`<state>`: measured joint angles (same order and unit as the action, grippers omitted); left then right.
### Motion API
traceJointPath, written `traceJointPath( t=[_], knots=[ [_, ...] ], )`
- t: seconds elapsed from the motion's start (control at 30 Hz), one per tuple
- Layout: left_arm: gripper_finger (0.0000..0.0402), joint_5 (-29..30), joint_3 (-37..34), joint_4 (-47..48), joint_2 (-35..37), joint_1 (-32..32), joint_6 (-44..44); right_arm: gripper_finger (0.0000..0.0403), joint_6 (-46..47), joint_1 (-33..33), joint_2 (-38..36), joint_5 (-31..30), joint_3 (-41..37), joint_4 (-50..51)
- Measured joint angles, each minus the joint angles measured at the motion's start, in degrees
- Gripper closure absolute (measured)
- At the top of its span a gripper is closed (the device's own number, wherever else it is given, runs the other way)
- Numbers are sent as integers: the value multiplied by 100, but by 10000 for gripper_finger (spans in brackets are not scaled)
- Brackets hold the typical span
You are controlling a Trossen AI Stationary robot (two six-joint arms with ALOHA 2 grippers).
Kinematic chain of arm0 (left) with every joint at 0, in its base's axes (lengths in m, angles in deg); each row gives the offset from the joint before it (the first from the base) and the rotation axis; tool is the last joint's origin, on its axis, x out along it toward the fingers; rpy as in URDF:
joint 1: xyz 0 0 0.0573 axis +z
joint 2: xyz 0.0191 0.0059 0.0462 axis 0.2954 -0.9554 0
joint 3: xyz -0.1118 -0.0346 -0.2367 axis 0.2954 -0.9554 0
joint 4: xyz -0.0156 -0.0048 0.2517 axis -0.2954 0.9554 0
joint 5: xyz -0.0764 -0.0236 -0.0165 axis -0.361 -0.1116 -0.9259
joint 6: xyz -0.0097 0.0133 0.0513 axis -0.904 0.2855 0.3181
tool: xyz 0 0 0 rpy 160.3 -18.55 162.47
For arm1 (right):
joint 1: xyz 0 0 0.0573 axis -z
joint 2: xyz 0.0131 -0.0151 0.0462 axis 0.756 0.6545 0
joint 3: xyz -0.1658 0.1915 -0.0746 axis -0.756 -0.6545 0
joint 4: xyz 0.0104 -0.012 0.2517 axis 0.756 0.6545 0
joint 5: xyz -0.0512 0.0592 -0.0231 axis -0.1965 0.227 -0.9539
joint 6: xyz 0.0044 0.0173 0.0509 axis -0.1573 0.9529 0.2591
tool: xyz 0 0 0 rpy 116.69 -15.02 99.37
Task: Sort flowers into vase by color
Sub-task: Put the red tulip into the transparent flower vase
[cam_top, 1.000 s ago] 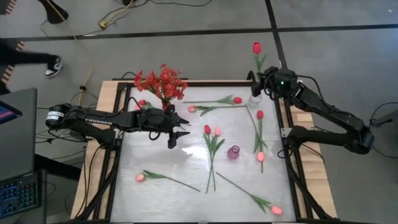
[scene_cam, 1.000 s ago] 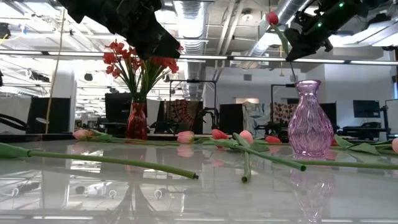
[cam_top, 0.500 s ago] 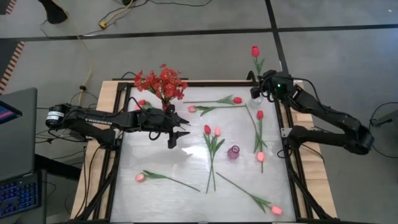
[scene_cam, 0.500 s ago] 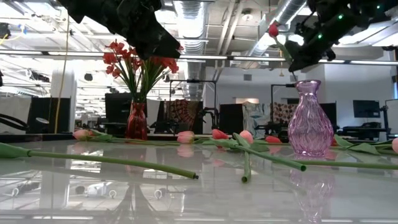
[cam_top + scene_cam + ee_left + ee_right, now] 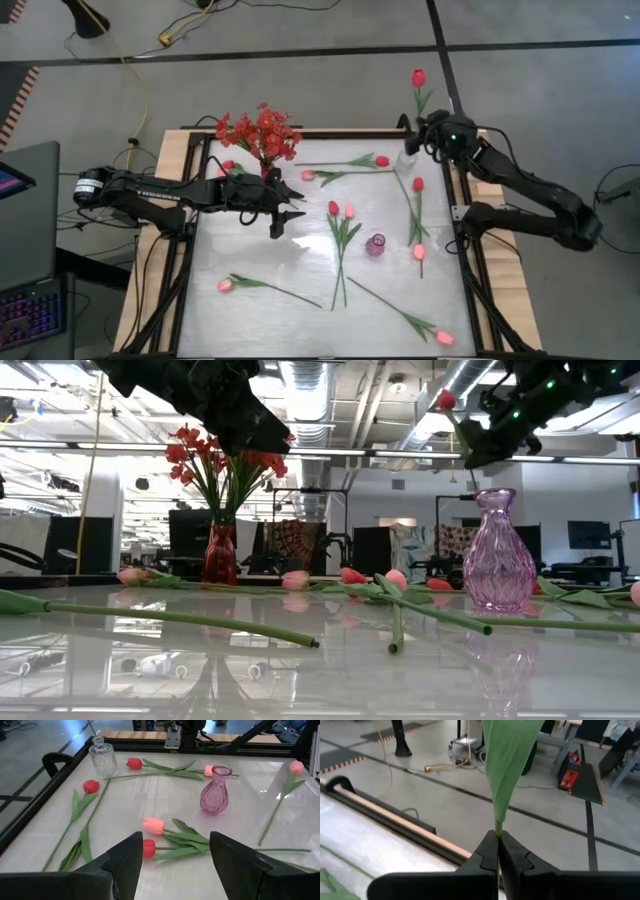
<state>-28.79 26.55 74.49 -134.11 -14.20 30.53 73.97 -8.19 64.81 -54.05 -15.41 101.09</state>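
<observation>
Red tulip (image 5: pixel 418 78) stem pinched in right fingers (image 5: pixel 512 857), raised over table corner; left fingers (image 5: pixel 125 865) spread

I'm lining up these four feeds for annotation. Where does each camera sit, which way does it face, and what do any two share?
High view: overhead, straight down; both arms, left gripper open, right gripper shut on a red tulip.
Low view: table height, facing the room; arms enter from above.
Left wrist view: past its own fingers over the table.
Right wrist view: own shut fingers pinching the stem.
Shared: the purple vase appears in high, low and left wrist views.
</observation>
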Motion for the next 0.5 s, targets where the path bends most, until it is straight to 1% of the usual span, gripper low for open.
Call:
traceJointPath(
  t=[0.27, 0.5],
  knots=[
    [184, 47, 0, -35, 0, 24, 25, 373, 39, -200, -372, 8, 91, 22],
    [184, 111, 0, -61, 0, 28, 27, 372, 140, -474, -366, -15, 91, 70]
  ],
)
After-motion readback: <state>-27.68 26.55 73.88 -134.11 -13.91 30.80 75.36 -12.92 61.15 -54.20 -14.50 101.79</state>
